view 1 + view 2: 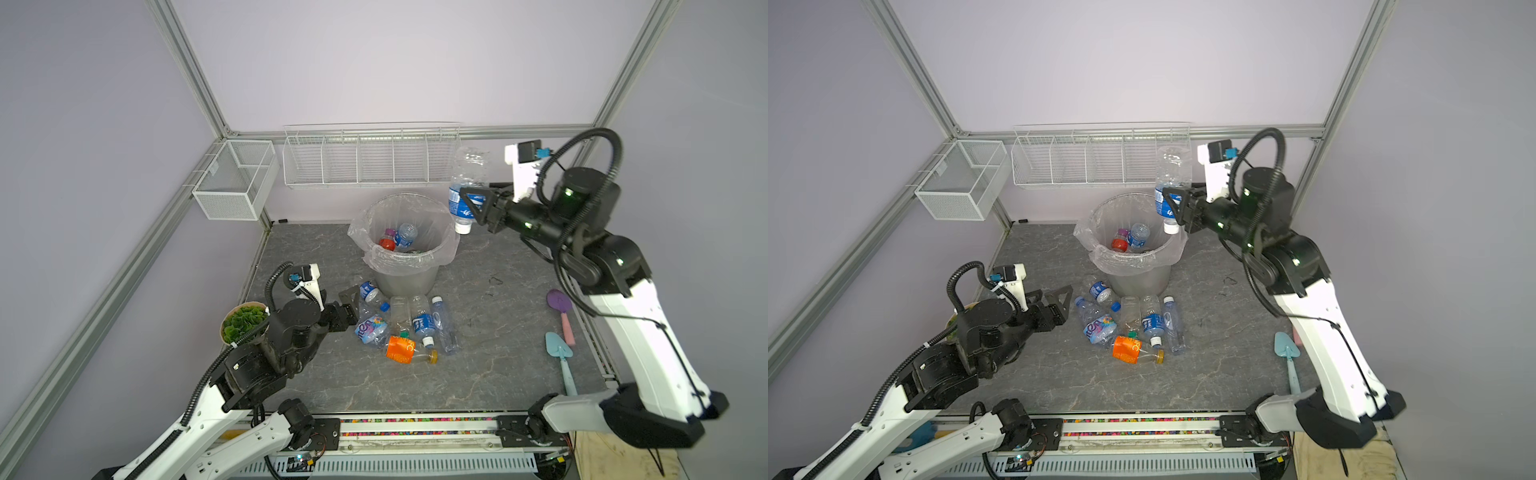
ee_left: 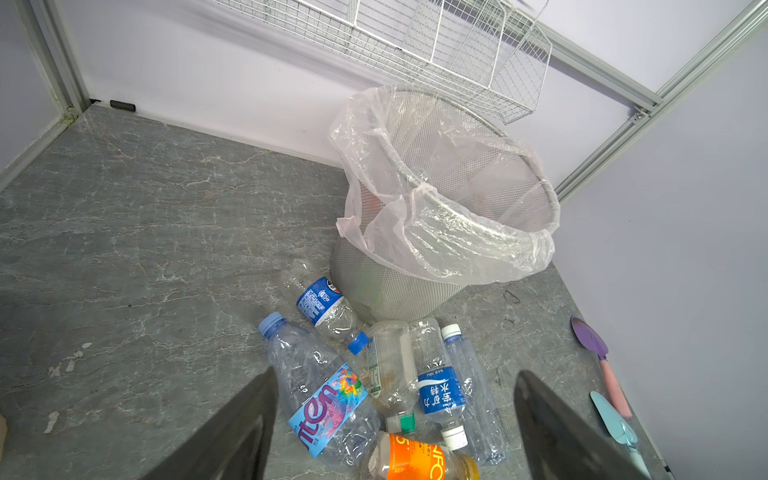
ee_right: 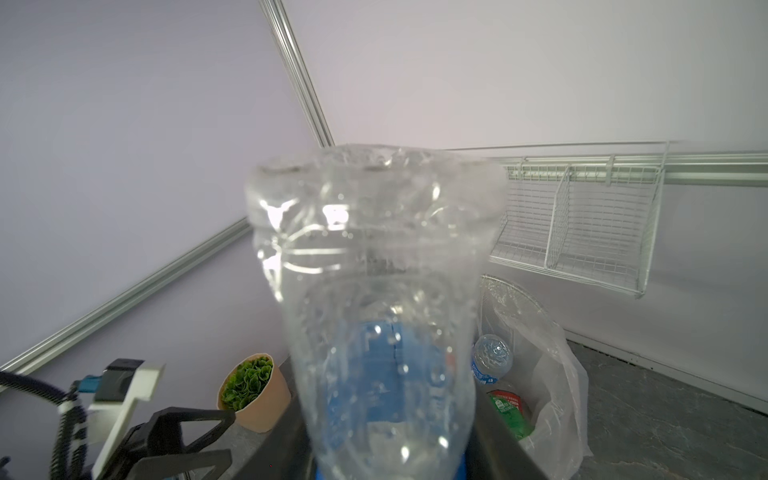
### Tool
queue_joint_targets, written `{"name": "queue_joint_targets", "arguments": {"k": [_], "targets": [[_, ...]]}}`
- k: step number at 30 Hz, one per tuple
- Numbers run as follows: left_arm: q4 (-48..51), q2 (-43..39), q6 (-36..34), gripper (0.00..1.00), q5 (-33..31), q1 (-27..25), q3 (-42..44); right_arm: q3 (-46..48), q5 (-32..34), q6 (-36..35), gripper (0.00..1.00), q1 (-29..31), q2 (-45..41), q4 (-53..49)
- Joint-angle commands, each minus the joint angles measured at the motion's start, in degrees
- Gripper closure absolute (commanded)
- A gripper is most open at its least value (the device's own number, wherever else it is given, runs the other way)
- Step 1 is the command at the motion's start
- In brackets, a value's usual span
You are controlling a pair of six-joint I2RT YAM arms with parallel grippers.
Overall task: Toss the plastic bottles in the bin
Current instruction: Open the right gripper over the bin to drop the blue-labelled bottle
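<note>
- Up beside the right rim of the bin (image 1: 409, 282), the right hand (image 1: 464, 202) pinches a clear bottle (image 1: 469, 166) around its blue label, one finger on each side.
- That clear bottle hangs upside down with its white cap (image 1: 462, 227) lowest, well above the tabletop (image 1: 478, 374). Whether it is straight over the bin's opening I cannot tell.
- The bin stands at the back of the tabletop, a clear bag (image 1: 361, 232) folded over its rim. At least two bottles lie inside: a blue-label bottle (image 1: 405, 236) and a red bottle (image 1: 387, 244).
- Six more bottles lie in a heap (image 1: 399, 324) just in front of the bin, touching one another. Among them are an orange-label bottle (image 1: 401, 349) nearest the front and a bright-label bottle (image 1: 372, 330) on the left side.
- The left hand (image 1: 1049, 296) is spread wide and holds nothing. It sits well above the tabletop, just left of the heap, and points toward it.
- In the left wrist view its two dark fingers (image 2: 232, 436) stand far apart, with the heap showing between them.
- A potted plant (image 1: 243, 322) stands behind the left arm.
- A purple scoop (image 1: 561, 307) and a blue scoop (image 1: 559, 347) lie near the right edge, well apart from the bottles.
- White wire baskets (image 1: 370, 158) hang on the back wall above the bin.
</note>
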State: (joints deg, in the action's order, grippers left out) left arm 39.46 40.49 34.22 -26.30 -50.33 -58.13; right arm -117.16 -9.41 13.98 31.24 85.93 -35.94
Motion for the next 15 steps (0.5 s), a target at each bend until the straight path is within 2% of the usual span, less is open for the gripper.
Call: {"name": "queue_joint_targets", "arguments": {"k": [1, 2, 3, 5, 10, 15], "targets": [[0.0, -0.1, 0.6, 0.12, 1.0, -0.4, -2.1, -13.6, -1.8, -6.2, 0.44, 0.0, 14.5, -17.6], [0.2, -0.2, 0.7, 0.12, 1.1, -0.4, -2.2, -20.8, 0.5, -6.6, 0.28, -0.1, 19.5, -24.8], [0.5, -0.4, 0.9, 0.12, 1.1, -0.4, -2.2, -26.4, 2.3, -6.4, 0.19, -0.2, 23.0, -29.5], [1.5, -1.2, 1.1, 0.12, 0.8, -0.5, -2.1, -28.5, 2.8, -6.2, 0.09, 0.2, 23.5, -30.5], [2.3, -3.0, 1.4, 0.12, -0.1, -0.5, -1.0, -5.0, 4.4, -4.8, 0.12, 1.0, 7.9, -9.7], [1.6, -2.3, 1.5, 0.12, 0.7, -0.4, -0.6, 0.1, 5.8, -4.5, 0.12, 0.9, 1.9, -9.0]]}}
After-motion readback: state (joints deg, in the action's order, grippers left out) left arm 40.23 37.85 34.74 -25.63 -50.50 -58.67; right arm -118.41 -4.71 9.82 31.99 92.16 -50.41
